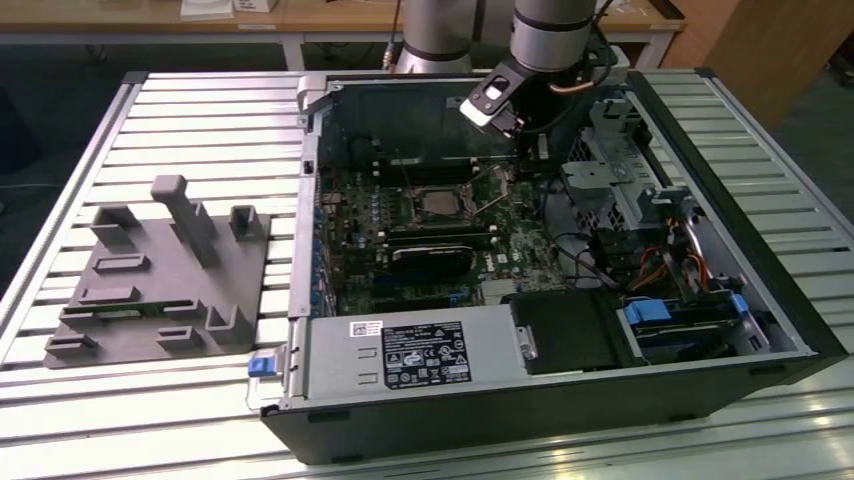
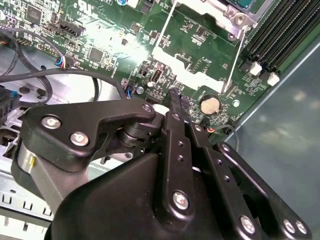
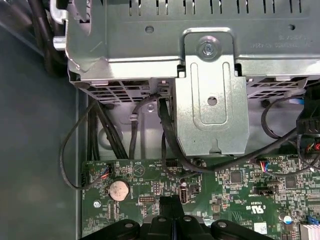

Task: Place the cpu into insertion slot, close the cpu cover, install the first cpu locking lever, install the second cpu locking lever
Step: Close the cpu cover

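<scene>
The computer case [image 1: 534, 420] lies open on the slatted bench [image 1: 200, 110], closer to the edge on the exterior view's right. Inside it, toward the bench's far edge, the cpu [image 1: 435, 203] appears seated in the insertion slot [image 1: 465, 214]. It lies flat with its dull top facing up. How the cpu cover [image 1: 435, 188] sits, open or fully down, cannot be told.

So whether the step in hand is closing the cpu cover or working the locking levers cannot be told either. The claw [image 2: 176, 100] has its fingers pressed together with nothing between them. It hangs low over the motherboard [image 2: 115, 45], near the coin battery [image 2: 210, 104] and just off a corner of the socket.

A thin metal arm reaches out from the socket, its long axis pointing toward the battery. Being square, the cpu has no long axis of its own.

If the cover is still to be closed, the joined fingertips have to push its free edge over toward the socket and down. Either way they need to keep off the small parts around the battery.
</scene>
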`<move>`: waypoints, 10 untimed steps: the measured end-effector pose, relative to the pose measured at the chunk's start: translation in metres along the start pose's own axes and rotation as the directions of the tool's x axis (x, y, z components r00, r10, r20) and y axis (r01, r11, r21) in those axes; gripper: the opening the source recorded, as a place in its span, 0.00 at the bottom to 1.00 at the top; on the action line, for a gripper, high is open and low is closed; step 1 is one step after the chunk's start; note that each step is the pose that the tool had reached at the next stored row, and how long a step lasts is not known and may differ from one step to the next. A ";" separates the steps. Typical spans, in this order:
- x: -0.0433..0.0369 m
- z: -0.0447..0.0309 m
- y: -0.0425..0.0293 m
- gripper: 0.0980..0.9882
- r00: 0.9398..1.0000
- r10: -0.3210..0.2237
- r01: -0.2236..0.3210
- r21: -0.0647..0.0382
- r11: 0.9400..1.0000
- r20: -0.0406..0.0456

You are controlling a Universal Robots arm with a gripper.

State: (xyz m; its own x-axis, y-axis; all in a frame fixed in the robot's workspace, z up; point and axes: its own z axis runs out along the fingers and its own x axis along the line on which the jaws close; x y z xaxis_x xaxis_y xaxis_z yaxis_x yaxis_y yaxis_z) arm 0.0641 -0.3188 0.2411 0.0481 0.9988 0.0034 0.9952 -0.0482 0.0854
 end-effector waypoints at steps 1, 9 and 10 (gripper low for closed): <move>0.0000 0.0000 0.0000 0.01 1.000 0.000 0.000 0.001 1.000 0.000; 0.0000 0.0009 0.0008 0.01 1.000 0.000 0.000 0.088 0.996 0.005; 0.0000 0.0010 0.0009 0.01 1.000 -0.001 0.000 0.098 0.995 0.006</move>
State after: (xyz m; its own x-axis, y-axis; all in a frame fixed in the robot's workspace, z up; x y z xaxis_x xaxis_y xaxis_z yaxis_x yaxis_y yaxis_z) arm 0.0650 -0.3188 0.2402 0.0481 0.9988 -0.0022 0.9988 -0.0481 -0.0126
